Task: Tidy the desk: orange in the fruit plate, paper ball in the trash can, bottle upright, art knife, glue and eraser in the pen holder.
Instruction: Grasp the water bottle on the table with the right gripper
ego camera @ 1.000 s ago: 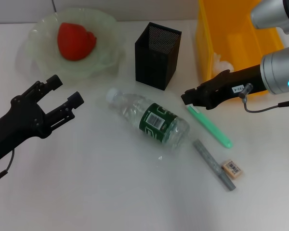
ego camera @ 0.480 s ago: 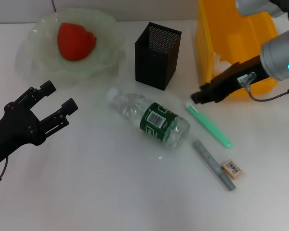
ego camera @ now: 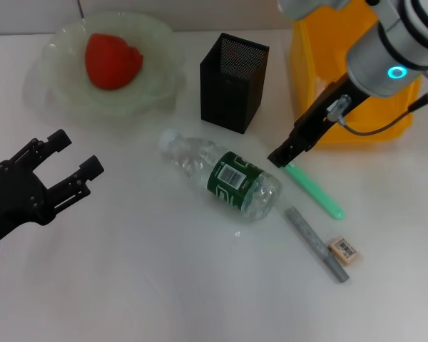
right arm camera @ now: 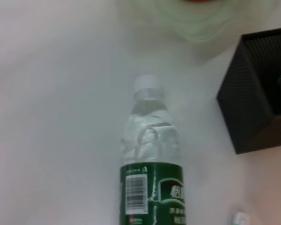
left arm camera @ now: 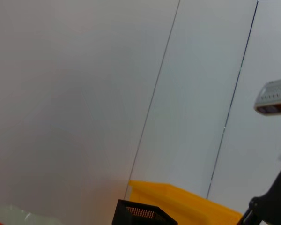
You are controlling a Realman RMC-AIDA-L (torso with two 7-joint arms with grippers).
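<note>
One green art knife lies flat on the surface between bottle and trash can. Right tool sits at its far end, opening unreadable; it should straddle the bottle squarely. Left tool idles wide.

Right gripper: swings from a level reach out of the right to a steep slant down from the far right; its tip now sits just beside the far end of the green stick, a little nearer the bottle than a second ago.
Right arm: its silver body moves up and left, now covering much of the trash can.
Left gripper: draws back to the left and nearer, farther from the bottle than before.
</note>
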